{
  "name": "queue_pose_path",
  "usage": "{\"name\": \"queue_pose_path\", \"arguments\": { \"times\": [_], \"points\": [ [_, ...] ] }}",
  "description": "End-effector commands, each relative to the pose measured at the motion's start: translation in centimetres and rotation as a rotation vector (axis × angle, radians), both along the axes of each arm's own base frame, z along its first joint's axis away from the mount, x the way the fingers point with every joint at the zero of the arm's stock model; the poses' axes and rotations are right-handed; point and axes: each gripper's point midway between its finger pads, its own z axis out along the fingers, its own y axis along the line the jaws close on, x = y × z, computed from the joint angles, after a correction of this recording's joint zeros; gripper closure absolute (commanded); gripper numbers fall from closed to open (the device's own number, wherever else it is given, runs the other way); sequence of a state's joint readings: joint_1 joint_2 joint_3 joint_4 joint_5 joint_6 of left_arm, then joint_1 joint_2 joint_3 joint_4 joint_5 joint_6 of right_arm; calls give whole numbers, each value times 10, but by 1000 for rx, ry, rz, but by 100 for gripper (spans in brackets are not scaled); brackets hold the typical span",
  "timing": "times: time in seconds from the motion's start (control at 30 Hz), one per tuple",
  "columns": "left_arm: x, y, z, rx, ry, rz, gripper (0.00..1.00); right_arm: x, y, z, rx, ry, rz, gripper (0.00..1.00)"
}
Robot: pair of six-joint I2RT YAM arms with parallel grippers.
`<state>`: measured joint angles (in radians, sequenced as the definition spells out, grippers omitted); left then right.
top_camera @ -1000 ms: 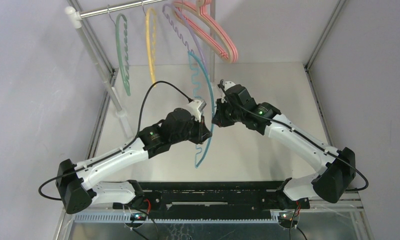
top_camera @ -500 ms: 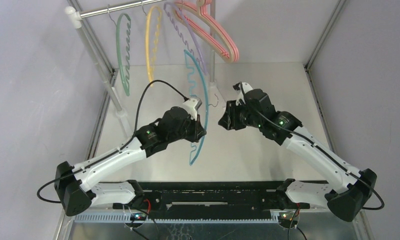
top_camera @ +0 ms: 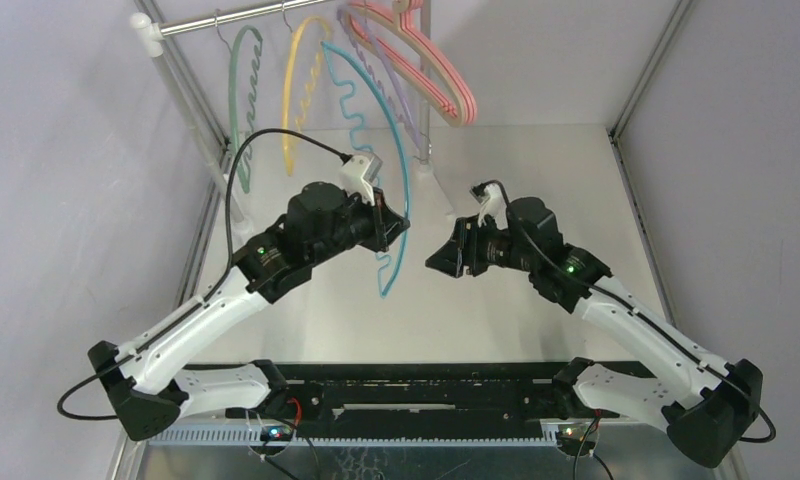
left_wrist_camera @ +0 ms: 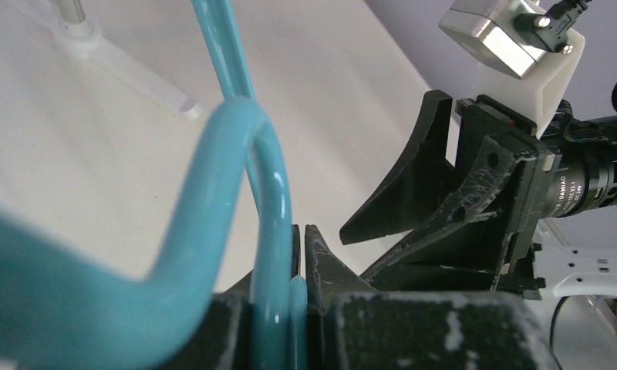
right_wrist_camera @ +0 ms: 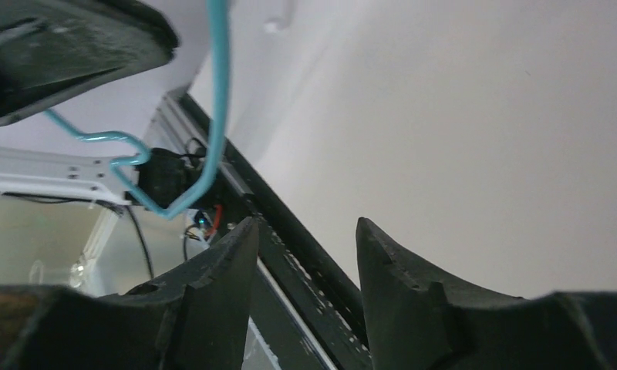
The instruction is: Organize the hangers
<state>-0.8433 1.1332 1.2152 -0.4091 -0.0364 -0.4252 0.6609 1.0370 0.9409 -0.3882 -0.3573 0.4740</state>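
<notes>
My left end effector is clamped tight on the teal hanger. In the left wrist view, the blue bar sits squeezed between my two fingers. A second ago this hanger hung low over the middle of the tabletop. Now I have lifted it up and swung it toward the far left corner, and its top end is up by the silver rail. It sits between the yellow hanger and the lavender hanger. The green hanger hangs further left, and the pink hanger is further right. I cannot tell if the teal hook is over the rail yet, because it is too small to see. My right end effector was right up beside the teal hanger a second ago. Now it has backed away only a little and touches nothing. Its fingers are spread apart with only air between them, and the teal hanger shows close by in that view. So I think my left arm now carries the hanger alone, and the lift to the rail is almost done. What I think is left is to drop the hook over the rail and then let go. The hanger is long and thin, so it could swing and bump the ones next to it.
</notes>
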Motion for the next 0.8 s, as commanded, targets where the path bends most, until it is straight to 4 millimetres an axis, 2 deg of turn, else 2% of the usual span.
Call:
{"name": "queue_pose_path", "arguments": {
  "times": [0.0, 0.2, 0.33, 0.4, 0.5, 0.63, 0.77],
  "points": [
    [-3, 4, 57, -100, -118, -23, 100, -4, 18, 66, 228, -122, 96, 42],
    [-7, 7, 86, -192, -156, -41, 99, -5, 29, 101, 366, -182, 182, 41],
    [-12, 8, 115, -305, -205, -58, 99, -12, 41, 122, 467, -222, 299, 41],
    [-14, 9, 127, -354, -222, -68, 99, -18, 46, 131, 510, -244, 359, 37],
    [-17, 9, 142, -396, -246, -87, 99, -21, 50, 130, 522, -241, 398, 36],
    [-22, 9, 158, -449, -273, -108, 99, -27, 53, 133, 544, -243, 455, 28],
    [-24, 7, 162, -474, -279, -127, 99, -31, 53, 144, 577, -267, 484, 27]
  ]
}}
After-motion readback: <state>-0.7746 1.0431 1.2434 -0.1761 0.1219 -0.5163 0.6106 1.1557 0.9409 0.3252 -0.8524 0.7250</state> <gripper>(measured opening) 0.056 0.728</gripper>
